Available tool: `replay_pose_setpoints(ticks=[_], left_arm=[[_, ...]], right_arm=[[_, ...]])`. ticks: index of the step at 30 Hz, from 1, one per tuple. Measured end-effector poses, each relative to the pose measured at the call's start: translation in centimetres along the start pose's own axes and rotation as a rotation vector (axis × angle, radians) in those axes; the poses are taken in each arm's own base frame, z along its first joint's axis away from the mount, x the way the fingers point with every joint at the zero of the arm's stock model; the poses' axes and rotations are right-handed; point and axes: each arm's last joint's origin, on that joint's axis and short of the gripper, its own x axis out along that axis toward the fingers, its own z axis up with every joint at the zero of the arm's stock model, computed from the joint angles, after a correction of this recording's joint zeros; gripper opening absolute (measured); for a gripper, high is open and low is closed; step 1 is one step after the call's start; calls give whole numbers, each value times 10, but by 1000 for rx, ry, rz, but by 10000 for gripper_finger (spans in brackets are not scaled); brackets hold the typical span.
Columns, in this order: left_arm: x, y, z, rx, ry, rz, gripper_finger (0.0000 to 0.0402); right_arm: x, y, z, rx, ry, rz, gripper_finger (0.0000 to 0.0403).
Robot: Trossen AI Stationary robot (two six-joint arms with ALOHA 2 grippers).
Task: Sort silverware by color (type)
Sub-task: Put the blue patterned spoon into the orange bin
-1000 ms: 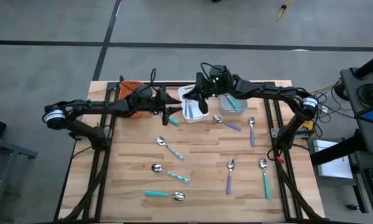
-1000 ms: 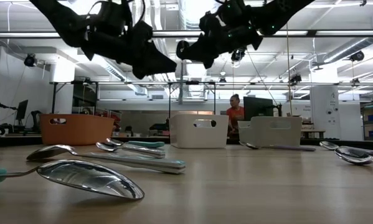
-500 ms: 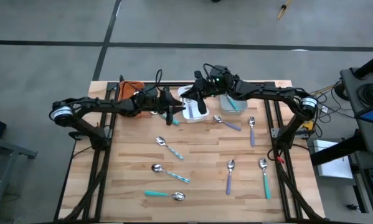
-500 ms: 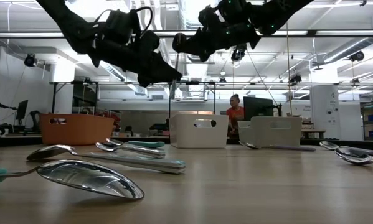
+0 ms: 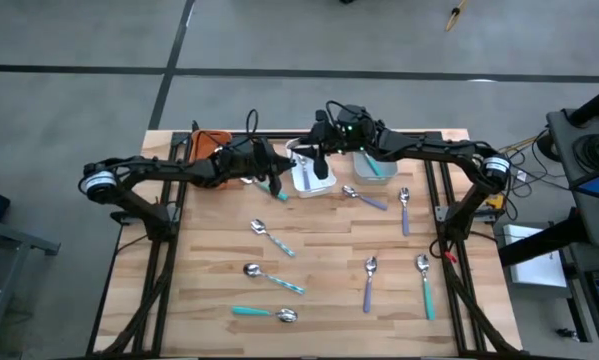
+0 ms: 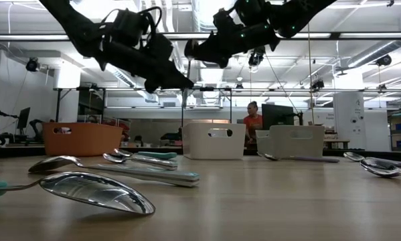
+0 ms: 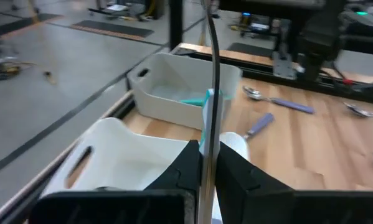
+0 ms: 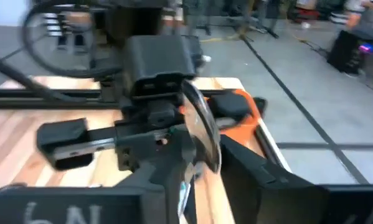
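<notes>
My left gripper [image 5: 272,180] hangs above the table just left of the white bin [image 5: 301,182], shut on a teal-handled piece of silverware [image 7: 209,118]. My right gripper [image 5: 321,165] is over the white bin, opening around that same piece, a spoon [image 8: 202,127] with a shiny bowl. The grey bin [image 5: 376,168] has a teal-handled piece lying in it. On the wood lie two striped spoons [image 5: 271,238] [image 5: 275,279], a teal spoon [image 5: 264,313], a teal piece [image 5: 425,283], and purple pieces [image 5: 368,280] [image 5: 404,208] [image 5: 365,197]. My left gripper pinches the teal handle [image 7: 208,134] between its two fingers. The handle shows edge-on and runs forward past the fingertips [image 7: 189,165]. The piece is lifted clear of the table. Its metal head shows edge-on. My right gripper has the spoon between its opening fingers [image 8: 167,168], at the pale teal handle [image 8: 185,186] just behind the bowl. The bowl [image 8: 203,134] sticks out past the fingertips, edge-on. The spoon is lifted clear, above the white bin.
The orange bin [image 5: 211,145], white bin and grey bin stand in a row along the far edge. Both grippers are close together high over that row [image 6: 170,80] [image 6: 197,50]. Bare wood lies at the near left corner [image 5: 179,300]. A person stands in the room beyond.
My left arm has shifted only a little, and its gripper has shut on the teal-handled piece close to the white bin and to my right gripper. My right gripper has stayed over the white bin with only a slight shift toward the left.
</notes>
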Motion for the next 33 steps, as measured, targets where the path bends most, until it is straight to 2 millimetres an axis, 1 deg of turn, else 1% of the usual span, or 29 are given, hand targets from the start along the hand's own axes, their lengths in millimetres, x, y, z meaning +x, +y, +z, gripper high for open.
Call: replay_pose_setpoints(ticks=[5,7,10,17,21,33], left_arm=[[-3,4,5,-13,-30,153,10],[-5,6,7,-15,-41,225,10],[-7,8,11,-18,-60,294,10],[-5,7,17,-17,-78,292,10],[-5,7,17,-17,-81,292,10],[-5,7,18,-17,-99,290,13]], right_arm=[[-3,-8,0,56,29,-232,143],[-3,-11,-1,77,35,-272,153],[-1,-11,-3,86,35,-263,161],[22,-5,-18,105,1,-238,152],[31,-5,-21,107,-68,-237,145],[39,-8,-19,96,-200,-253,138]])
